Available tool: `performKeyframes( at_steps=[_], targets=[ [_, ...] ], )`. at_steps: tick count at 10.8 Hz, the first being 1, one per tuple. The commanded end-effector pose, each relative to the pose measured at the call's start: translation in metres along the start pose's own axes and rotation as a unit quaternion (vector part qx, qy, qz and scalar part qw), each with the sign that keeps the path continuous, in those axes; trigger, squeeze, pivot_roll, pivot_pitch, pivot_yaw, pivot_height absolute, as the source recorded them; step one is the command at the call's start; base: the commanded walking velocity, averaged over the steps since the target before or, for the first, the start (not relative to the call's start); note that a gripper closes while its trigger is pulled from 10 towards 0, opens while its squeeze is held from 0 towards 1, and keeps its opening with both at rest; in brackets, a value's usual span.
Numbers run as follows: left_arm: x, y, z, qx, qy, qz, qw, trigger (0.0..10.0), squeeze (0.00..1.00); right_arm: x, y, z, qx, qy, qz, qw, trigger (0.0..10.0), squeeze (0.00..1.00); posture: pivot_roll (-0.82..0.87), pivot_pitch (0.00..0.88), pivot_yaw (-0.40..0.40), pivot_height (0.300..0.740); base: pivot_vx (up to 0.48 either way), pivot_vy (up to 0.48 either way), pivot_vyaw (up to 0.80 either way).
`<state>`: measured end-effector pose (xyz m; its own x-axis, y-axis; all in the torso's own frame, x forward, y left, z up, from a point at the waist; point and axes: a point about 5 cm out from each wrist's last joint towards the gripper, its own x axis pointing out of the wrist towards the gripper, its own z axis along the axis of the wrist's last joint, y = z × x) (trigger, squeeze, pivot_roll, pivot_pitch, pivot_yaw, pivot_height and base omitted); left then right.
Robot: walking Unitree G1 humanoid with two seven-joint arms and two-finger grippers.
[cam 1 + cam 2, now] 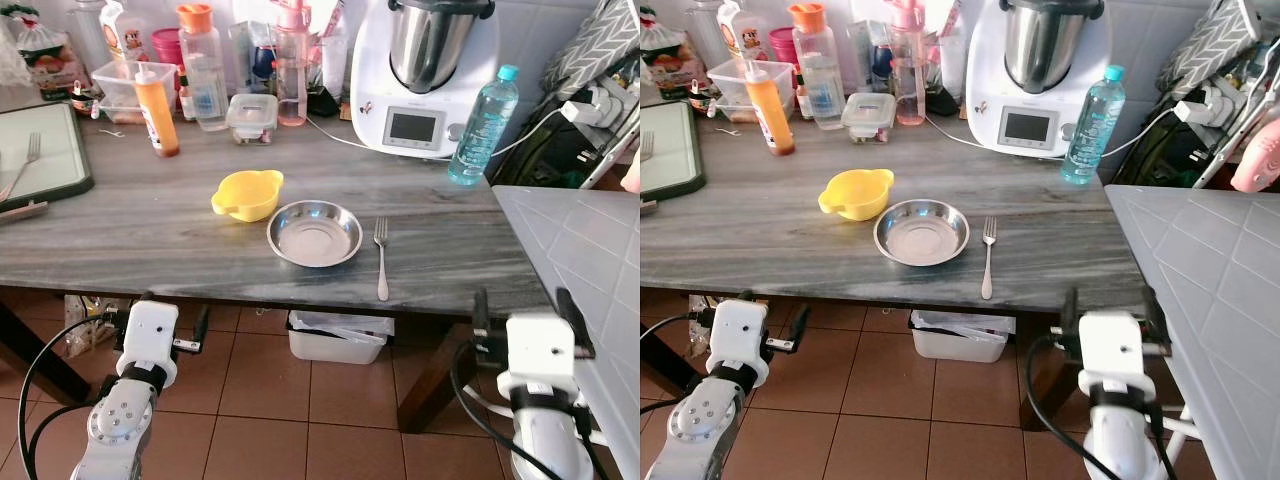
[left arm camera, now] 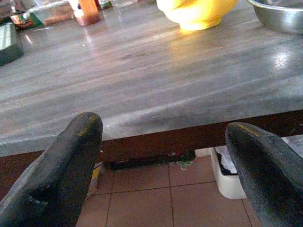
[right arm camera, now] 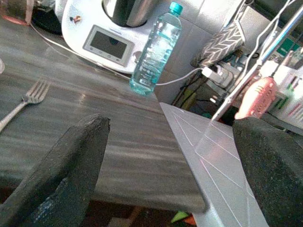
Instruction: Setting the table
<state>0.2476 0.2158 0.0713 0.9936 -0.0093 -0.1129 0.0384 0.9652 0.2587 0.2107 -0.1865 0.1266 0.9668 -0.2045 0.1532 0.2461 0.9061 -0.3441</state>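
bare tabletop [image 1: 150, 225] left, clutter behind bowl [image 1: 248, 193]

Grey wood-grain table [image 1: 150, 235] is stretching ahead of both claws, brown floor tiles [image 1: 270, 430] are showing below them, a white tiled wall [image 1: 530, 40] is running behind, daylight glaring off the tabletop.

The two eye views look forward and down from the head onto the grey worktop [image 1: 150, 230] from just off its near edge, and they share nearly the whole scene — the steel plate [image 1: 314, 233], the fork [image 1: 381, 258] and the yellow bowl [image 1: 248, 194]. The left wrist view sits low at the worktop's edge, looking between the left hand [image 2: 165, 165] fingers across the surface to the same bowl and plate. The right wrist view looks between the right hand [image 3: 173, 165] fingers — close and low — over the corner to the fork and the water bottle [image 3: 155, 49].
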Motion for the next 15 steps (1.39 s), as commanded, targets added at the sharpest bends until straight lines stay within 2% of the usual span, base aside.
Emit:
performKeyframes(
  at_steps=[1, 4, 6, 9, 11, 15],
  targets=[
    [0.0006, 0.0018, 0.0053, 0.013, -0.009, 0.008, 1.000, 10.0, 0.00, 0.0010, 0.0010, -0.0016, -0.001, 0.003, 0.007, 1.000, 10.0, 0.00, 0.18, 0.042, -0.048, 0.740, 0.000, 0.000, 0.00],
    [0.0047, -0.0005, 0.0081, 0.016, -0.013, 0.006, 1.000, 10.0, 0.00, 0.0026, 0.0056, -0.0014, 0.006, 0.000, 0.012, 1.000, 10.0, 0.00, 0.19, 0.033, -0.042, 0.740, 0.000, 0.000, 0.00],
    [0.0013, 0.0015, 0.0081, 0.021, -0.017, 0.000, 1.000, 10.0, 0.00, 0.0022, 0.0072, -0.0014, 0.008, 0.000, 0.011, 1.000, 10.0, 0.00, 0.19, 0.030, -0.038, 0.740, 0.000, 0.000, 0.00],
    [0.0018, 0.0056, 0.0144, 0.027, -0.023, 0.003, 0.999, 10.0, 0.00, 0.0038, 0.0002, -0.0022, 0.010, 0.007, -0.001, 1.000, 10.0, 0.00, 0.18, 0.068, -0.041, 0.740, 0.000, 0.000, 0.00],
    [0.0022, 0.0025, 0.0130, 0.036, -0.024, -0.005, 0.999, 10.0, 0.00, 0.0019, 0.0008, -0.0054, 0.000, 0.006, 0.011, 1.000, 10.0, 0.00, 0.18, 0.056, -0.035, 0.740, 0.000, 0.000, 0.00],
    [0.0029, -0.0019, 0.0139, 0.023, -0.024, -0.006, 0.999, 10.0, 0.00, 0.0024, -0.0002, -0.0040, 0.003, 0.005, 0.003, 1.000, 10.0, 0.00, 0.18, 0.046, -0.031, 0.740, 0.000, 0.000, 0.00]
  ],
)
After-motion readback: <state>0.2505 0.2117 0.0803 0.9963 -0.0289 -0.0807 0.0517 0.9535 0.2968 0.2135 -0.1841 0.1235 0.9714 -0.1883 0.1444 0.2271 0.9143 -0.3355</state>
